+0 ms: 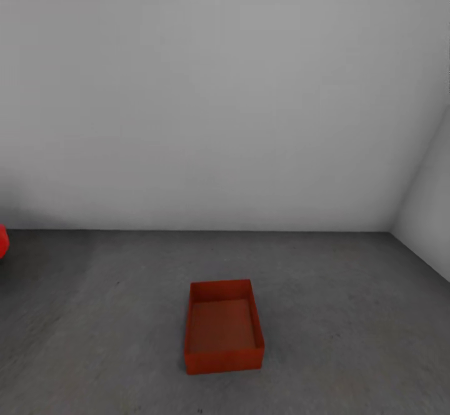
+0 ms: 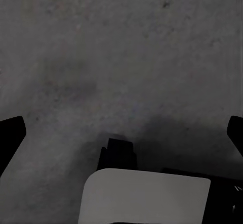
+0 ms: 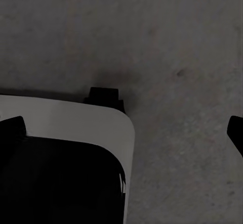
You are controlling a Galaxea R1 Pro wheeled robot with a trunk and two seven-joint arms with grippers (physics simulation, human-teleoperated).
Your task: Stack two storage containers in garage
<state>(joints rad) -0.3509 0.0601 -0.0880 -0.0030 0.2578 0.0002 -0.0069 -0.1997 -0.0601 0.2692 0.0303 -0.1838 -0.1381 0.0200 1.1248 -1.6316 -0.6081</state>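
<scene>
One red-orange storage container (image 1: pixel 224 327) stands lidless and empty on the garage's dark grey concrete floor (image 1: pixel 337 315), a short way in front of me. The second container and the living room are out of view. In the left wrist view my left gripper (image 2: pixel 121 133) hangs open over bare concrete, its dark fingertips (image 2: pixel 10 135) far apart with nothing between them. My right gripper (image 3: pixel 121 133) is likewise open above the floor, one fingertip (image 3: pixel 11 130) at each side of its view.
A plain pale grey wall (image 1: pixel 212 102) closes the far side, and a second wall (image 1: pixel 431 202) meets it at the right corner. A bit of red bodywork (image 1: pixel 2 241) pokes in at the left edge. My white and black base (image 3: pixel 66 158) shows under the grippers.
</scene>
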